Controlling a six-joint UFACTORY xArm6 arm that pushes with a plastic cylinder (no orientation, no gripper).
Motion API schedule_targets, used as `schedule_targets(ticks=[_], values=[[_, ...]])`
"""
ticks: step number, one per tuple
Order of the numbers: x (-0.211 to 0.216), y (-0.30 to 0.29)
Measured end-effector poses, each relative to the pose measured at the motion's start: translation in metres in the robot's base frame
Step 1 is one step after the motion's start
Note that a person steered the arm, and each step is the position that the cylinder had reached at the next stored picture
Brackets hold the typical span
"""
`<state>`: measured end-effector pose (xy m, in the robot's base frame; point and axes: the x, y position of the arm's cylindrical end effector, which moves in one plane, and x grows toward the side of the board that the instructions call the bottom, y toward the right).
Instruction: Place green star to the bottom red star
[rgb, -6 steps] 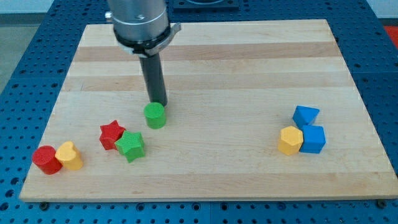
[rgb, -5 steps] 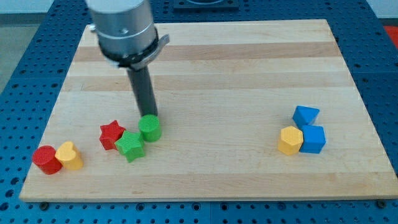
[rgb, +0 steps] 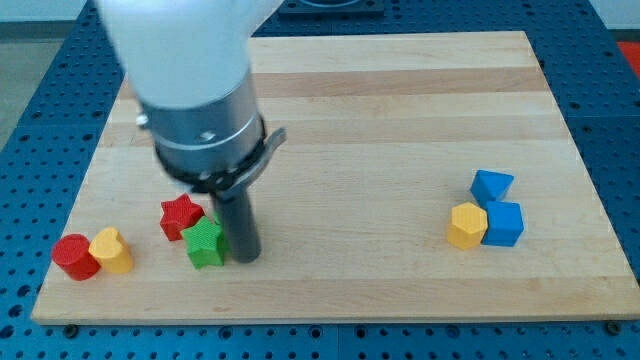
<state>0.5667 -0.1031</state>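
Observation:
The green star (rgb: 205, 243) lies near the board's bottom left, just below and to the right of the red star (rgb: 180, 215), and the two almost touch. My tip (rgb: 246, 258) rests on the board right against the green star's right side. The arm's large body covers the area above the stars. The green cylinder seen earlier barely shows; the rod hides most of it.
A red cylinder (rgb: 75, 257) and a yellow block (rgb: 112, 250) sit together at the view's bottom left. At the right, two blue blocks (rgb: 491, 185) (rgb: 503, 224) and a yellow block (rgb: 466, 225) form a cluster. The wooden board (rgb: 400, 120) ends close below the stars.
My tip has moved toward the view's bottom, from above the green cylinder to beside the green star. The green cylinder has gone mostly out of sight. The green star has shifted slightly down and left.

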Motion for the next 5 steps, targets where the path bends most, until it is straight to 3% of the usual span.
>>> schedule_targets(ticks=[3, 5], values=[[0.007, -0.056], [0.025, -0.051]])
